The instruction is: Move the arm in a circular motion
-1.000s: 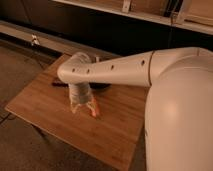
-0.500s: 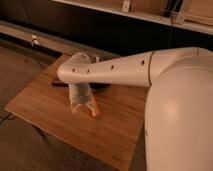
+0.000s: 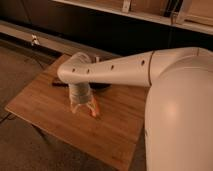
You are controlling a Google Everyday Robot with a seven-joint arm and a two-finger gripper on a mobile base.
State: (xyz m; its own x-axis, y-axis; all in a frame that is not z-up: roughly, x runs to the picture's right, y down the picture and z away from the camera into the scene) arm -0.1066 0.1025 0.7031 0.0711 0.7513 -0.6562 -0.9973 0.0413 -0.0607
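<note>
We see the arm filling the right side and centre of the frame. It is smooth, cream-white and matte, built of thick rounded tube segs. A huge bulbous joint takes the lower right, and from it a long tube runs toward centre-left w/ a row of small dark holes along its side. At centre-left the tube ends in a rounded elbow and turns down into a shorter, greyer, faintly ribbed cylinder. The gripper hangs at the bottom of that cylinder, well above the table and part open; we can't tell whether it's holding anything. An orange patch sits at its lower right edge; whether it is part of the tool or a separate item, we can't say. The table is a rectangular slab of warm brown wood w/ fine strip grain, set at an angle across the left and centre. A flat dark object lies on its far side, partly hidden behind the arm. The floor is dull grey. At upper left a pale ledge runs along a dark wall, w/ a small white outlet on it.
</note>
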